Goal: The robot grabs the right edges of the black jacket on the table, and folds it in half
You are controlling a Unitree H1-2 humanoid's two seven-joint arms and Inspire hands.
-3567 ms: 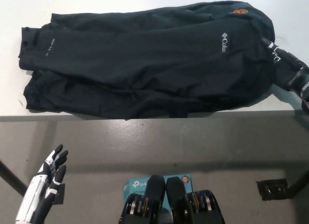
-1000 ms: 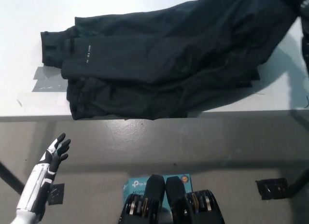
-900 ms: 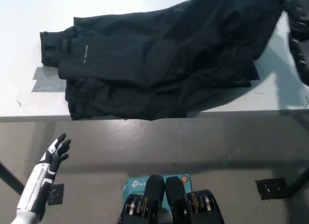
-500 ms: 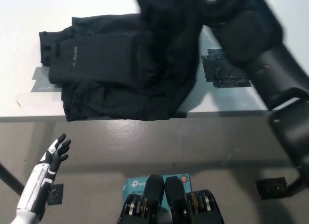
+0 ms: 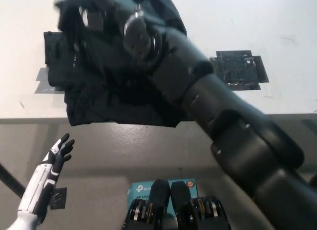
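Note:
The black jacket lies doubled over on the left part of the white table, its lower edge hanging slightly past the table's front. My black right arm reaches from the bottom right across the table to the upper left. My right hand is blurred above the jacket's far left end, shut on the jacket's carried-over edge. The arm hides much of the jacket's right side. My white left hand rests low at the lower left, below the table edge, with its fingers spread and holding nothing.
A patch of black tape is stuck to the table right of the jacket. Grey tape shows at the jacket's left. The table's front edge runs across mid-picture. A teal box lies on the grey floor.
My right arm has swept left across the table, carrying the jacket's right edge over onto its left half. The black tape patch is now uncovered. The left hand has barely moved.

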